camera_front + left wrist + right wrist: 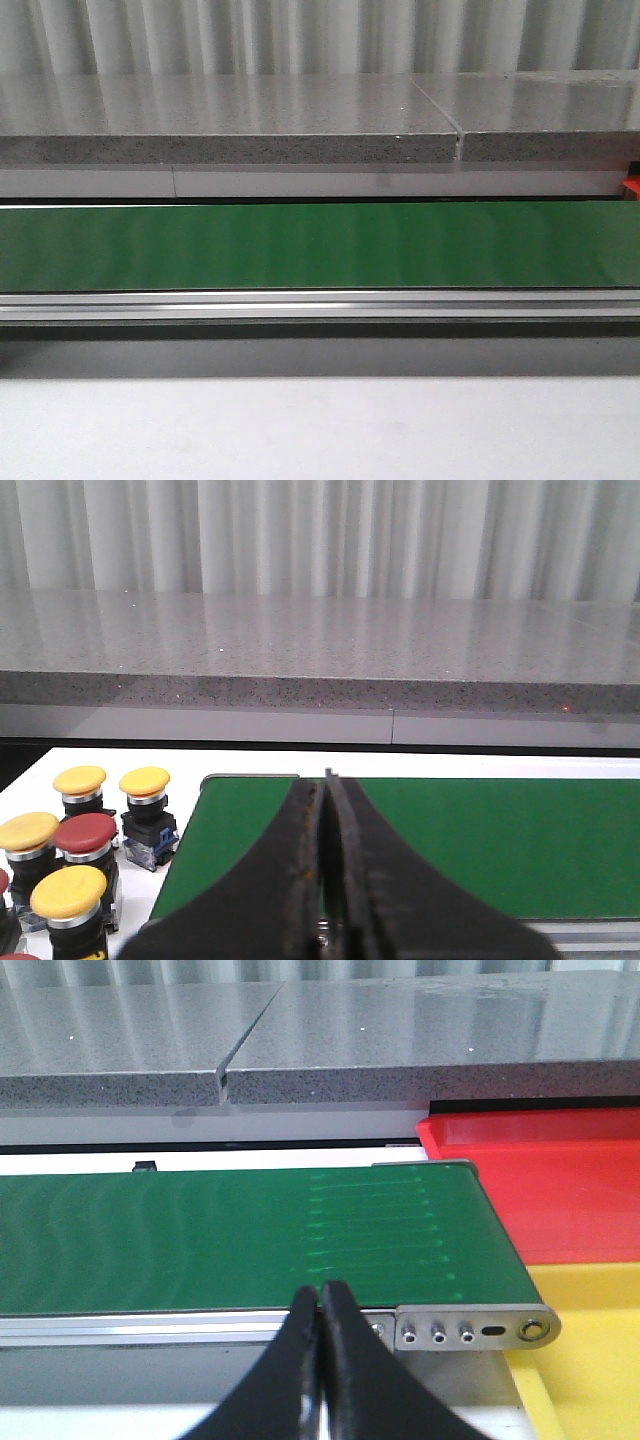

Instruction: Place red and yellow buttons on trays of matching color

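In the left wrist view, several push buttons stand on a white surface beside the end of the green belt (480, 840): yellow-capped ones (145, 780) (79, 779) (68, 891) and a red-capped one (85, 832). My left gripper (327, 780) is shut with nothing in it, over the belt's end, apart from the buttons. In the right wrist view, a red tray (560, 1190) and a yellow tray (590, 1360) lie past the belt's other end. My right gripper (322, 1292) is shut and empty at the belt's near rail. Neither gripper shows in the front view.
The green conveyor belt (320, 245) runs across the front view with an aluminium rail (320, 305) along its near side. A grey stone counter (230, 125) stands behind it. A metal end bracket (475, 1328) with screws caps the belt beside the yellow tray.
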`<state>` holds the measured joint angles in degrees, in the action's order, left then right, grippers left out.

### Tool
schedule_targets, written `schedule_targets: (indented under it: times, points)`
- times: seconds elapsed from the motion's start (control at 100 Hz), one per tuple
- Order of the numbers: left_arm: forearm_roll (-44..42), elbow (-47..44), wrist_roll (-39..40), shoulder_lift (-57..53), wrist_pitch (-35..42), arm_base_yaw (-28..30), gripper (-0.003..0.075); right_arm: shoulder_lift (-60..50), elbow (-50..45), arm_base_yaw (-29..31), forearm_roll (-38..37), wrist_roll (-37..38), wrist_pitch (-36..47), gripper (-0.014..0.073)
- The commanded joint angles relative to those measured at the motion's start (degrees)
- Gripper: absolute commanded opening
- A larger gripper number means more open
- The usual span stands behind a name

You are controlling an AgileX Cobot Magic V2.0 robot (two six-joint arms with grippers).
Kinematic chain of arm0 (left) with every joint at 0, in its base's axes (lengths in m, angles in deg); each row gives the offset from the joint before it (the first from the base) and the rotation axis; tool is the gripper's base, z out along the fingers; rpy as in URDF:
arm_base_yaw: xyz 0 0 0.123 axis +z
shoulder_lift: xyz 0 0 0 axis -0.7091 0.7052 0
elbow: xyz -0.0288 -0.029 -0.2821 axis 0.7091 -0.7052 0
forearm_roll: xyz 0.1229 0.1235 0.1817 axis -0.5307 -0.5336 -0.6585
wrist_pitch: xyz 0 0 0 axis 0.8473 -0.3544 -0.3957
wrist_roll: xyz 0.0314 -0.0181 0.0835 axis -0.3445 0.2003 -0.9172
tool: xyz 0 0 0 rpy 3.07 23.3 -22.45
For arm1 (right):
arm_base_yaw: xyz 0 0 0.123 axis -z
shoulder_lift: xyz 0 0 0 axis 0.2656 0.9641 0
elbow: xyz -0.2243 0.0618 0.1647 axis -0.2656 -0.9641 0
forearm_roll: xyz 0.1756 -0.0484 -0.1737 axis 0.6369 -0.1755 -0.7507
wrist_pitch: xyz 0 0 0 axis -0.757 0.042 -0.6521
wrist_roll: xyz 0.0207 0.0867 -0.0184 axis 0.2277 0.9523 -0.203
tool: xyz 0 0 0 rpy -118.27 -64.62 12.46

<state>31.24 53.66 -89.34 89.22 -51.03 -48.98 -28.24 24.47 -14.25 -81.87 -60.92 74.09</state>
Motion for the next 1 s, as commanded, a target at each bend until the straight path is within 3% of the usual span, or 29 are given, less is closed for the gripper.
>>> schedule_targets:
  times: [0.0, 0.81, 0.99]
  points:
    - [0.5, -2.9, 0.1, -2.3, 4.8, 0.1, -0.0021, -0.4, 0.9, -0.2, -0.3, -0.2, 4.6, -0.0067]
    - [-1.0, -1.7, 0.1, -2.3, 5.9, 0.1, -0.0021, -0.4, 0.9, -0.2, -0.3, -0.2, 4.6, -0.0067]
    - [-4.1, 5.0, 0.1, -2.3, -0.9, 0.1, -0.0021, -0.4, 0.9, -0.2, -0.3, -0.2, 4.6, -0.0067]
